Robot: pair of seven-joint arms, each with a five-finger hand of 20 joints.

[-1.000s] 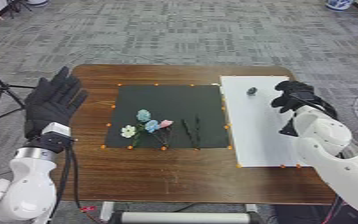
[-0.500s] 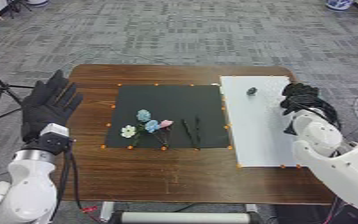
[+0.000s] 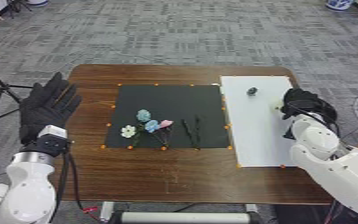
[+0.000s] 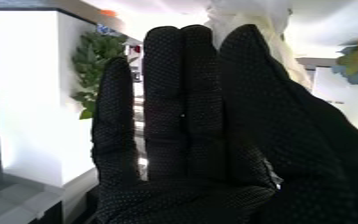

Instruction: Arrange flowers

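Head view: the artificial flowers lie on the black mat, left of the straight-fingered right hand and nearer the open left hand. Beyond the right hand's fingers, a pale translucent thing, perhaps a vase.

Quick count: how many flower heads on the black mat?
4 on the black mat, towards its near left: pale-blue flower head farthest from the robot, white flower head leftmost, pink flower head rightmost, second blue flower head between white and pink.
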